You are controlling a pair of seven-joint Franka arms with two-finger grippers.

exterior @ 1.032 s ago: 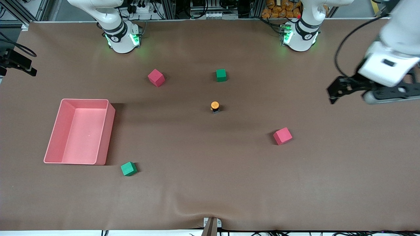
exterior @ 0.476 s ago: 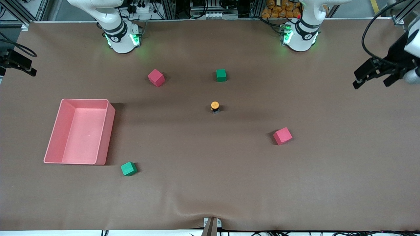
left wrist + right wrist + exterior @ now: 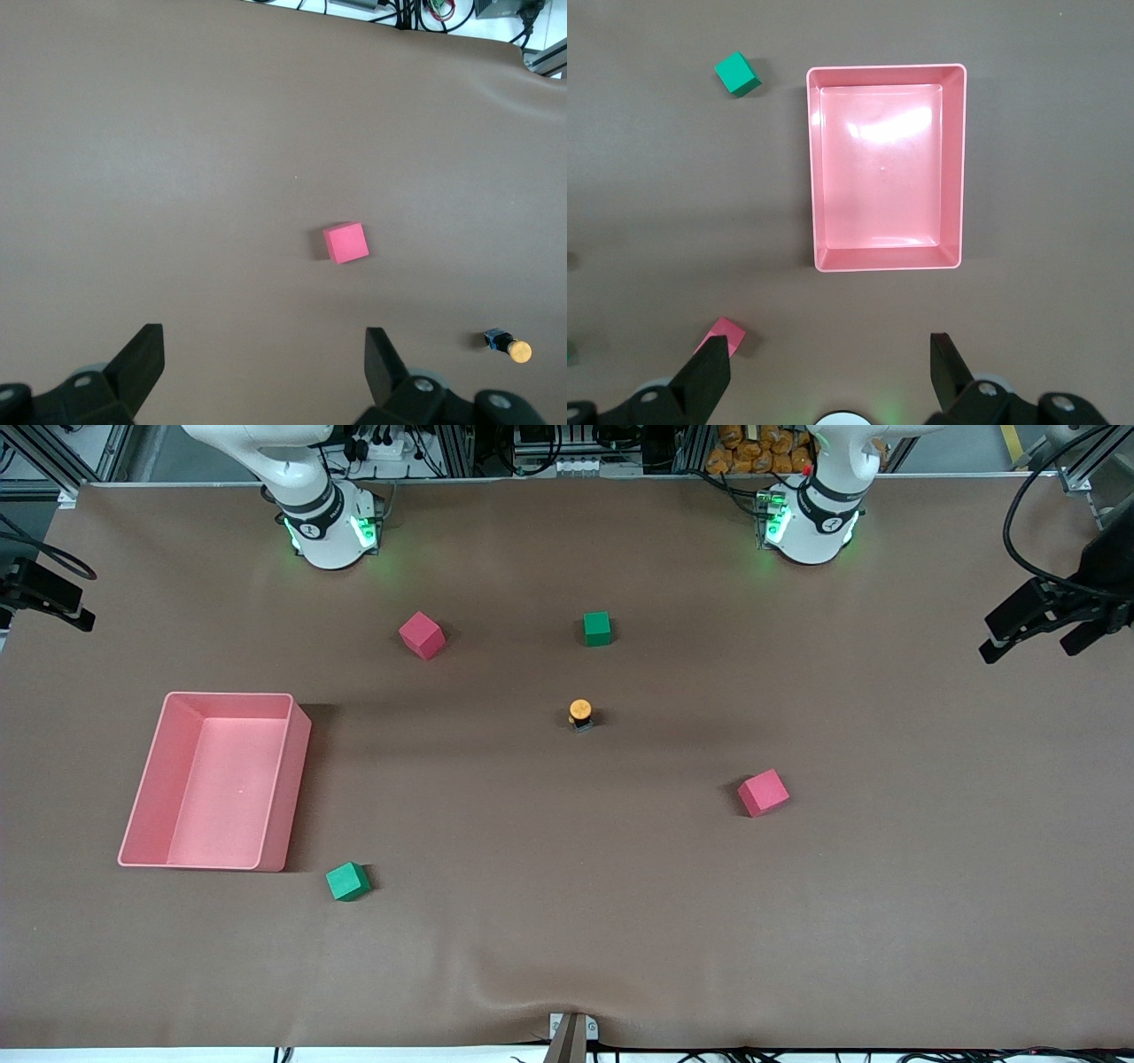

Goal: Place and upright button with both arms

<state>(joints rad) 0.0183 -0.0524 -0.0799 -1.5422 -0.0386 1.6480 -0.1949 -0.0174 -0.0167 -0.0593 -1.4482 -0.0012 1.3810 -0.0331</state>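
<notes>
The button (image 3: 580,714) stands upright on the brown table near its middle, orange cap on top of its black body; it also shows small in the left wrist view (image 3: 508,346). My left gripper (image 3: 1028,646) hangs high over the left arm's end of the table, open and empty (image 3: 264,335), well away from the button. High over the right arm's end of the table, above the pink tray, my right gripper (image 3: 40,615) is open with nothing between its fingers (image 3: 830,341).
A pink tray (image 3: 297,779) lies toward the right arm's end. One pink cube (image 3: 422,635) and one green cube (image 3: 597,628) sit near the bases. Another pink cube (image 3: 763,793) and green cube (image 3: 347,881) lie nearer the front camera.
The left arm has swung up and outward toward its end of the table, carrying its open gripper almost out of the front view. The button and cubes have not moved.
</notes>
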